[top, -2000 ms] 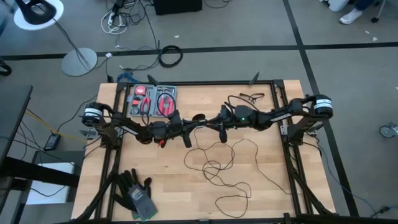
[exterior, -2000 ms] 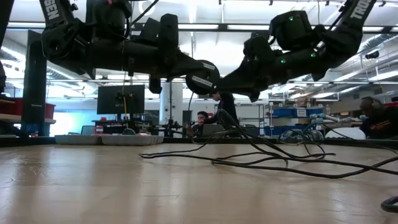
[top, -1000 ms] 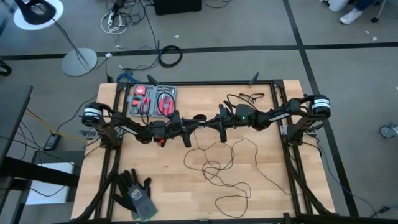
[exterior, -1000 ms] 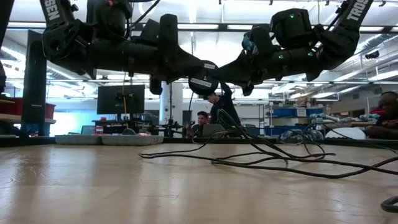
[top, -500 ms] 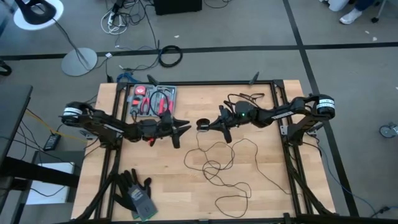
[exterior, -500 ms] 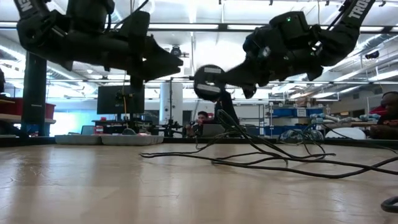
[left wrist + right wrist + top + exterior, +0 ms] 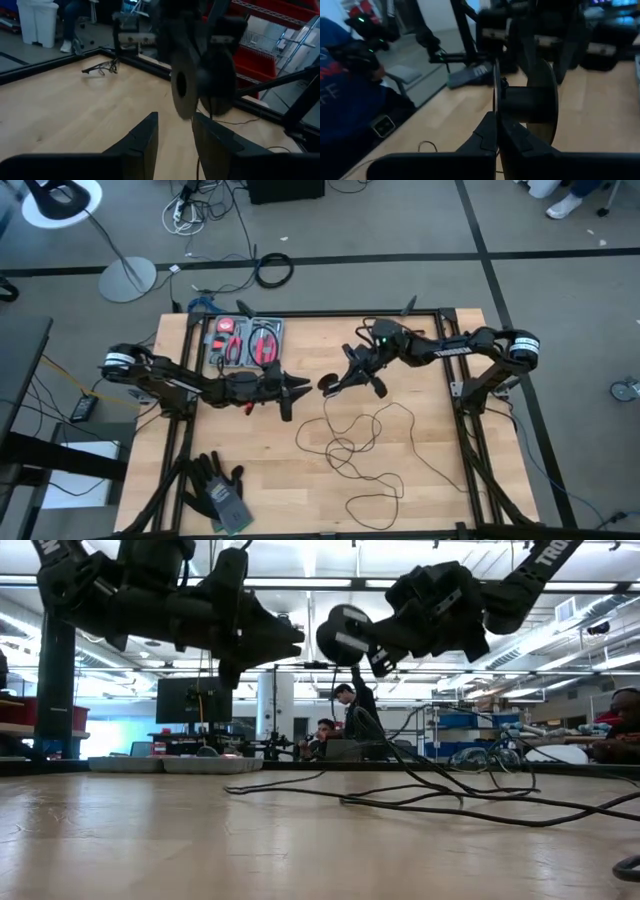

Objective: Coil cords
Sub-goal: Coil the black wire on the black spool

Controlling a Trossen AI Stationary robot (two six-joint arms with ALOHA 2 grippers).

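black thin cord (image 7: pixel 355 448): loose tangled loops on the wooden table (image 7: pixel 270 480), middle to near-right part, one strand rising to the right claw. in the low view the cord (image 7: pixel 430 795) lies in low arcs across the tabletop.

round black spool (image 7: pixel 326 383): cord's reel, two discs joined by a hub, held off the table at the tip of the right claw (image 7: pixel 331 384), above the middle of the table. low view shows the spool (image 7: pixel 343 637) high in the air; right wrist view shows it (image 7: pixel 532 102) edge-on just past the fingers.

right claw: fingers pressed together, clamped on the spool.

left claw (image 7: pixel 303 387): raised, just beside the spool, tips pointing toward it, not touching. fingers (image 7: pixel 142 140) set narrowly apart, nothing between them; spool (image 7: pixel 185 87) hangs just beyond.

tool tray (image 7: pixel 245 340): far-left part of the table, red-handled tools inside.

gloves (image 7: pixel 220 492): dark pair, near-left corner.
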